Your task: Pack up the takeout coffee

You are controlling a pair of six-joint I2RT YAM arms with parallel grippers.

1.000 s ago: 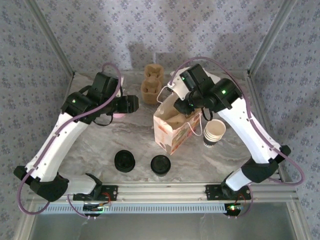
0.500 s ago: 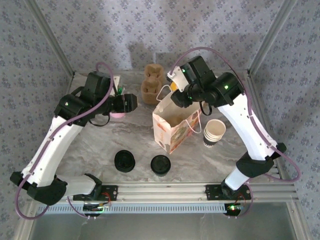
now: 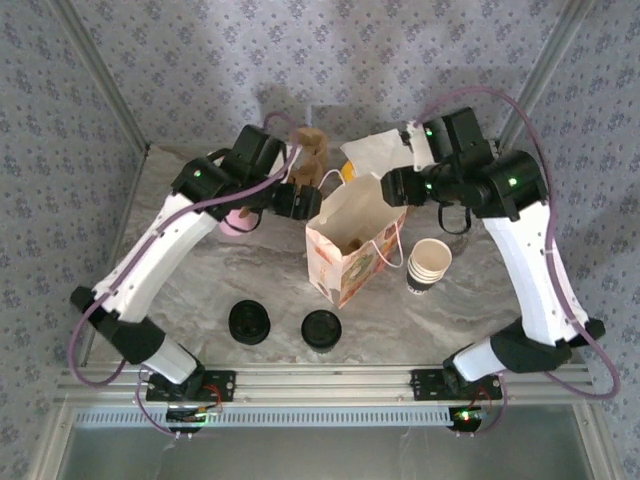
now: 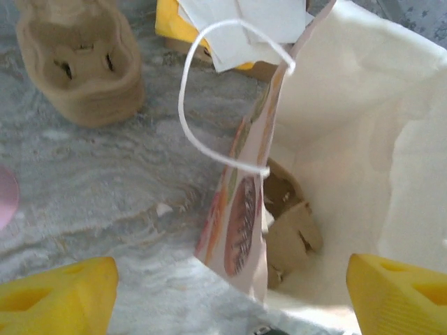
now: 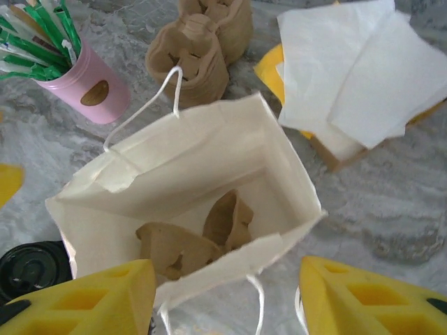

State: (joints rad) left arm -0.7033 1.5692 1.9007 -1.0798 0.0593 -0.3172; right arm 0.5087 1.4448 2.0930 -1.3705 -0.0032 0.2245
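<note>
**A:** What is different from a moment ago?

**B:** The right gripper [image 5: 223, 303] was down at the mouth of the paper bag [image 3: 345, 275]. Now it is lifted back toward the far right, looking down into the bag, its jaws apart with nothing between them. The left gripper [image 4: 227, 296] has swung in from beside the pink cup [image 5: 91, 91] to the bag's left rim, by the white cord handle [image 4: 209, 91]. Its jaws stand wide too and hold nothing. I can't tell whether a finger touches the paper.

**A:** What does that mean for the packing?

**B:** As I read it, the carrier step is finished and the right gripper has let go. A brown pulp cup carrier [image 5: 202, 237] lies at the bottom of the bag, tilted rather than flat. The left gripper looks placed to steady or spread the bag.

**A:** And the takeout coffee?

**B:** It isn't packed yet. The takeout coffee [image 3: 249, 322] stands on the table near the front edge, to the near left of the bag and well apart from both grippers. Near it is a second black round, which I take for the stack of lids [image 3: 321, 329]. From above the two look alike, so I may have them swapped.

**A:** What about the other containers?

**B:** The pink cup holds green and pale sachets [image 5: 35, 35]. A stack of spare carriers [image 5: 202, 52] sits behind the bag, with white napkins [image 5: 356, 70] on a yellow holder [image 5: 269, 66] to its right. The stack of lidless paper cups [image 3: 428, 262] stands just beside the bag's right wall.
</note>
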